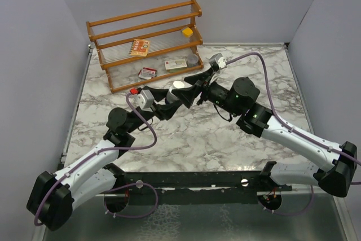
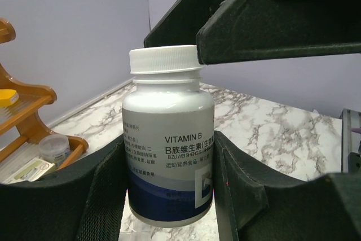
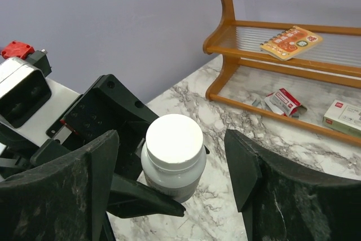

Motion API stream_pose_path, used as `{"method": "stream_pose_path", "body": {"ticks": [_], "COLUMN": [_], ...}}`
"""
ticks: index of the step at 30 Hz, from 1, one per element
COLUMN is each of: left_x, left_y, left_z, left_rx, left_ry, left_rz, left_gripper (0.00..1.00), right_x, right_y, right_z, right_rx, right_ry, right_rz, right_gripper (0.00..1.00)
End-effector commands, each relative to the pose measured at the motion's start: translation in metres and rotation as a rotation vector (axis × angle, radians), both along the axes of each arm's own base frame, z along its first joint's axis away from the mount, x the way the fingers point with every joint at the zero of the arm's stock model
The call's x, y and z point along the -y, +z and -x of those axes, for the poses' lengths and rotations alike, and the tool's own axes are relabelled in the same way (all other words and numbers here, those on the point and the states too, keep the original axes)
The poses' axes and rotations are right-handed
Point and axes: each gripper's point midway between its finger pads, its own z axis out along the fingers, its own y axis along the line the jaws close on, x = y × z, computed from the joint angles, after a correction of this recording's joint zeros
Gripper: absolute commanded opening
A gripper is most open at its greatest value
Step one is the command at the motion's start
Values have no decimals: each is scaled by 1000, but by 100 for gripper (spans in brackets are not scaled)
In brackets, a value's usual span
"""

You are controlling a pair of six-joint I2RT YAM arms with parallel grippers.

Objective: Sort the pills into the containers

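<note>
While the left tool (image 2: 169,190) grips the bottle (image 2: 168,134), right tool (image 3: 172,159) straddles its cap (image 2: 163,59).

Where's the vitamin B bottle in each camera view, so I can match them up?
Top external: vitamin bottle mid-table where the arms meet, mostly its white cap showing.
Left wrist: centre frame, label facing the camera.
Right wrist: lower centre, seen from above.
Shared landmark: wooden rack, upper left, left edge and upper right respectively.
</note>
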Motion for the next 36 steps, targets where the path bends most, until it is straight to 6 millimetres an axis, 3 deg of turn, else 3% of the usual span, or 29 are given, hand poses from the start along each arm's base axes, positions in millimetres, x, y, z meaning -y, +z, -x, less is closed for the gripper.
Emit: {"method": "stream_pose_path", "body": {"ticks": [1, 19, 26, 36], "left_x": [-6, -29, -31, -26], "left_y": [2, 0, 1, -1], "left_z": [-6, -16, -19, -21], "left_rx": [26, 46, 45, 43], "left_ry": [65, 221, 248, 247], "left_rz": [9, 54, 67, 61], "left_gripper": [0, 0, 0, 0], "right_x": [0, -11, -18, -26], "right_y": [22, 12, 9, 10], "right_z": [-6, -15, -13, -12], "right_rx": [12, -16, -19, -8], "right_ry": [-78, -132, -130, -128], "right_rz": [-72, -73, -64, -51], "right_gripper": [73, 67, 66, 56]}}
